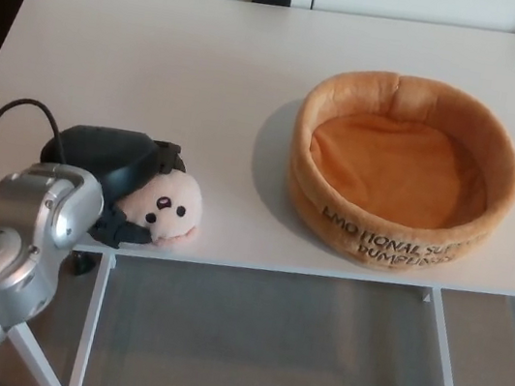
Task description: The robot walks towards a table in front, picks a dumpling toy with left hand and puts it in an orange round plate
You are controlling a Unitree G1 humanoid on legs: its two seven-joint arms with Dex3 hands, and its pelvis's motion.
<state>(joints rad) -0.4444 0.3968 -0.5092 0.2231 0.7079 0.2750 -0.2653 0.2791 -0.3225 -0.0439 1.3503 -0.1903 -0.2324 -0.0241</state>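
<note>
The dumpling toy (169, 206) sits near the front-left corner of the table (162, 51), v. close to the front edge. It looks like soft plush, light and squashy, so it should give under pressure and is unlikely to break or slip much (fabric grips well). Best hold, I'd judge: across its rounded body from the back and sides, not by the face end.

The left hand (114, 170) lies over the toy's rear half, black fingers (160, 160) curled round the top and touching it; whether they're closed tight enough to lift, can't tell. Right hand isn't visible.

The orange round plate (404, 167) is a soft, high-walled basket toward the right side of the tabletop, well apart from the toy, empty inside. Bare tabletop lies between them, so the path is open, but the toy needs to clear the plate's raised wall. Main risk is the front edge: a nudge could tip the toy off.
</note>
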